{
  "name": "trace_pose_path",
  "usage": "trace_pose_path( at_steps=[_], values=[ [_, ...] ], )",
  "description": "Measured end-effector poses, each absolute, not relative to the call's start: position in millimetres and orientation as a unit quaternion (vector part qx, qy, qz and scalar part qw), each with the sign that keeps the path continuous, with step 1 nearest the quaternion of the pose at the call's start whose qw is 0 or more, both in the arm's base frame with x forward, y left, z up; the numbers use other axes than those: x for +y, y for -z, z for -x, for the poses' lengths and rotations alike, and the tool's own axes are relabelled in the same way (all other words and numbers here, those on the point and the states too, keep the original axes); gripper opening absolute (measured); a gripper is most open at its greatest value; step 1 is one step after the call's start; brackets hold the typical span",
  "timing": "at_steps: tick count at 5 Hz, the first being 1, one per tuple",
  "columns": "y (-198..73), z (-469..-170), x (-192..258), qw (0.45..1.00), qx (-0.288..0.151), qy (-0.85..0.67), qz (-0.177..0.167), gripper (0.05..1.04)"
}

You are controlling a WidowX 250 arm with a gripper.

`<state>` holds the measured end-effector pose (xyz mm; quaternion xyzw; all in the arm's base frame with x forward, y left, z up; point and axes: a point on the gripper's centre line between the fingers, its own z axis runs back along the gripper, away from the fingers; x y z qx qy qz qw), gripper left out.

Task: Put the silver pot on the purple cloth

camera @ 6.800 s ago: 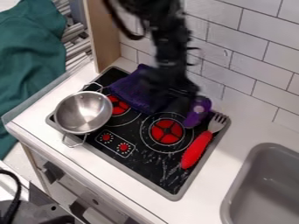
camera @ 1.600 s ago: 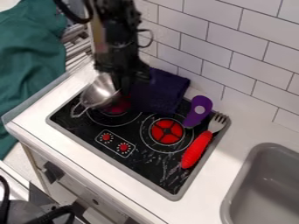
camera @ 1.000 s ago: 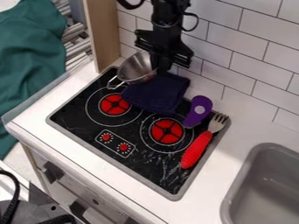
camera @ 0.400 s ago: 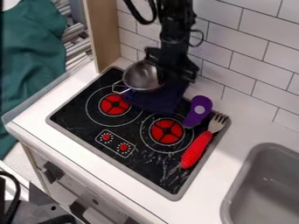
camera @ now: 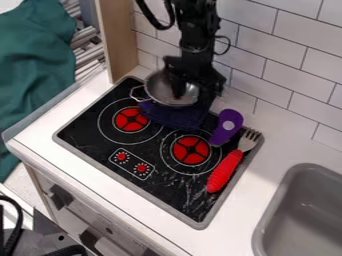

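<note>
The silver pot (camera: 163,90) is at the back of the toy stove (camera: 90,140), over the back left part of the purple cloth (camera: 175,117). Some of the cloth pokes out in front of the pot and on its right. The pot looks about flat, with its open top up. One wire handle (camera: 137,93) sticks out to the left.

The big thing now is where the jaws (camera: 188,91) are. They are at the right side of the pot, so most of the pot lies to their left. Its left handle points away from them. I cannot tell if the jaws are holding the pot or have let it go. I also cannot tell if the pot's bottom touches the cloth.

I think the job is nearly done. If the pot is up a bit, it should go straight down, and maybe a little to the right to get more cloth under it. If it is down, the jaws should go straight up. Going sideways too soon could bump the pot, tip it, or drag the cloth along.
</note>
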<state>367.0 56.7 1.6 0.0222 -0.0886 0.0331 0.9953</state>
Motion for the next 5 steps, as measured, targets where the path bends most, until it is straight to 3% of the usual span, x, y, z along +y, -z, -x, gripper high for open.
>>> trace_pose_path(
  at_steps=[1,3,5],
  values=[
    [-25.9,-359.6,53.1,0.993,-0.112,-0.028,-0.027,1.013],
    [-58.3,-335.4,44.7,0.993,-0.11,-0.039,-0.037,1.007],
    [-41.8,-305.8,30.3,0.995,-0.061,-0.078,-0.003,1.005]
  ],
)
